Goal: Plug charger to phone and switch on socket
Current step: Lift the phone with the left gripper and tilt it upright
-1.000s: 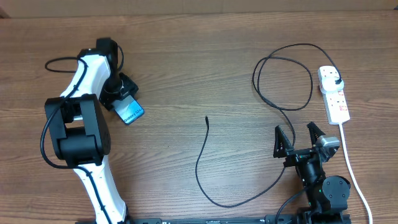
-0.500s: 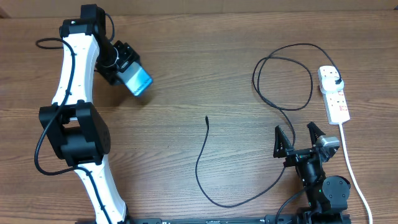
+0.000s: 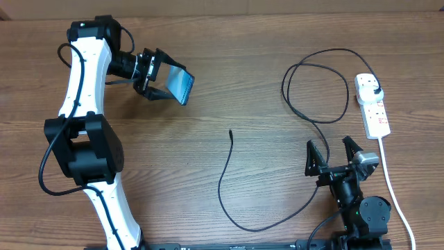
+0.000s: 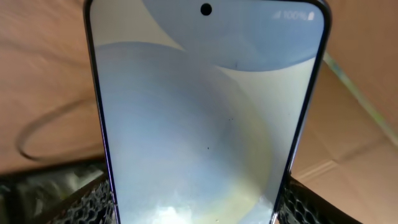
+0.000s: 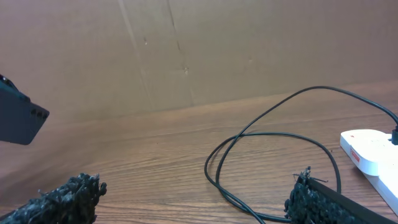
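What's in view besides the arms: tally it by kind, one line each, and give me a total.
phone: 1
charger cable: 1
power strip: 1
Total: 3

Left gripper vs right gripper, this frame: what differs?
Left gripper is shut on the phone; right gripper is open and holds nothing. Left gripper is out at the far left of the table on a stretched arm; right gripper sits at the near right, arm folded, beside the charger. Both are black two-finger grippers.
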`<action>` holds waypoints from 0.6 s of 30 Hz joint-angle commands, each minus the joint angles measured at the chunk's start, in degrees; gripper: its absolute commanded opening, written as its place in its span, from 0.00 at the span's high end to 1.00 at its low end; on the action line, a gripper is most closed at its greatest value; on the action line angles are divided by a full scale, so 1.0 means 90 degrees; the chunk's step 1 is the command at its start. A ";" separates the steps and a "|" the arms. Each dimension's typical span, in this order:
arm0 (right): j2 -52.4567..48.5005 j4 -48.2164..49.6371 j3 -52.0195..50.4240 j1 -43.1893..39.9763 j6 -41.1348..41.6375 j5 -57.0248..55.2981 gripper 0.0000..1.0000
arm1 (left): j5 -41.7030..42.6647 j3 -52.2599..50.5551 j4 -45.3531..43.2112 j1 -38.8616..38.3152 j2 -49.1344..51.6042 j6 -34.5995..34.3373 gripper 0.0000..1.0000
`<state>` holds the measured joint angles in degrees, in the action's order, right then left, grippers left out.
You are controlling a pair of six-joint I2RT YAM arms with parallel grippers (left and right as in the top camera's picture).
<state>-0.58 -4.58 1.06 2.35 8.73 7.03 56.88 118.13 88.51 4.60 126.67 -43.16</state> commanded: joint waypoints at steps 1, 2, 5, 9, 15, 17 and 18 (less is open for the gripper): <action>0.0046 0.0024 -0.0066 0.0041 -0.0051 -0.0063 0.00 | 0.1163 0.0185 0.0202 0.0017 -0.0053 -0.0087 0.96; 0.0046 0.0024 -0.0066 0.0041 -0.0049 -0.0063 0.00 | 0.1236 0.0185 0.0289 0.0017 -0.0053 -0.0087 0.96; 0.0046 0.0024 -0.0066 0.0041 -0.0049 -0.0063 0.00 | 0.1360 0.0185 0.0525 0.0017 -0.0053 -0.0087 0.96; 0.0046 0.0024 -0.0066 0.0041 -0.0049 -0.0063 0.00 | 0.1350 0.0185 0.0639 0.0017 -0.0053 -0.0085 0.96; 0.0046 0.0024 -0.0066 0.0041 -0.0049 -0.0063 0.00 | 0.1280 0.0185 0.0639 0.0017 -0.0053 -0.0061 0.96; 0.0046 0.0024 -0.0066 0.0041 -0.0051 -0.0063 0.00 | 0.1282 0.0185 0.0639 0.0017 -0.0053 -0.0063 0.96; 0.0046 0.0024 -0.0066 0.0041 -0.0049 -0.0063 0.00 | 0.1280 0.0185 0.0639 0.0017 -0.0053 -0.0063 0.96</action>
<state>-0.58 -4.56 1.06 2.35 8.71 7.05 65.39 118.15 93.89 4.60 126.67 -43.40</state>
